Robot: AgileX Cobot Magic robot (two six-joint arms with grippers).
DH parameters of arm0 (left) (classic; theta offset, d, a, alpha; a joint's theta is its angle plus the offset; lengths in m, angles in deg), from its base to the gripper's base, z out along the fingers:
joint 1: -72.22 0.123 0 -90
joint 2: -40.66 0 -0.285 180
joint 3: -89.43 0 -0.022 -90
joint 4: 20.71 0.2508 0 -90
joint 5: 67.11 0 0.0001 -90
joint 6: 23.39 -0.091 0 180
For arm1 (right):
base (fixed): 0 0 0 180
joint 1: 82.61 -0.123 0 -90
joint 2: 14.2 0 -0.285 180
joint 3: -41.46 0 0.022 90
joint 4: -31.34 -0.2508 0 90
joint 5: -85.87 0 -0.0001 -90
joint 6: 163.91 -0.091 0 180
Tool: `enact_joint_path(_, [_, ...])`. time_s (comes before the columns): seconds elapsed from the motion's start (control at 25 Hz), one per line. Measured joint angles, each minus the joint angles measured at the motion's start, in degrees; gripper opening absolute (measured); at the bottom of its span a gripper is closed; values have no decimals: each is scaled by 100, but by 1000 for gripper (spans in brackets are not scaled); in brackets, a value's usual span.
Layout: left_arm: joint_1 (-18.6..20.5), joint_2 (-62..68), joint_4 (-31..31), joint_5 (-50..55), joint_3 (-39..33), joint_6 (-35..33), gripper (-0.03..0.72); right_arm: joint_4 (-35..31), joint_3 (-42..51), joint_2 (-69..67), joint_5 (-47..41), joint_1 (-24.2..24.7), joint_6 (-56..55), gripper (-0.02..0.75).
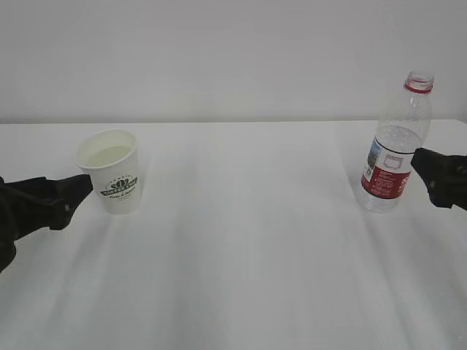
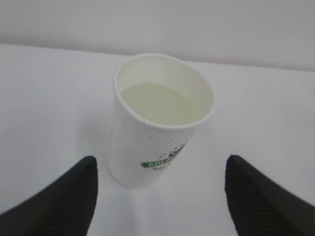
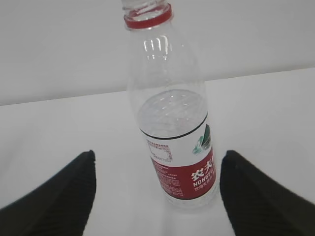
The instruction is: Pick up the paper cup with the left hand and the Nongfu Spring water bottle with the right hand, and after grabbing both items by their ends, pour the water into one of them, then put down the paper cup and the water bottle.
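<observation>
The paper cup [image 1: 111, 170], holding water [image 2: 156, 103], stands upright on the worktop's [image 1: 241, 255] left, the Nongfu Spring water bottle [image 1: 394, 146] uncapped at right; each gripper, left hand [image 2: 160, 196] and right hand [image 3: 155, 194], spreads released, framing its item for a side grasp.

White table [image 1: 248, 248] bears the paper cup [image 1: 111, 172] and the Nongfu Spring water bottle [image 1: 394, 146].
</observation>
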Motion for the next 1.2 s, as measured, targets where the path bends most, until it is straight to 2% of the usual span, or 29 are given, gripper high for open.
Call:
enact_joint_path(0.2, [0, -100, 275, 287, 0, 412, 587, 22, -38, 676, -533, 0, -187, 590])
enact_joint_path(0.52, [0, -434, 350, 612, 0, 452, 587, 31, -335, 1473, -1856, 0, -208, 589])
enact_joint_path(1.2, [0, -3053, 525, 3515, -25, 525, 581, 293, -444, 3643, -4742, 0, -208, 589])
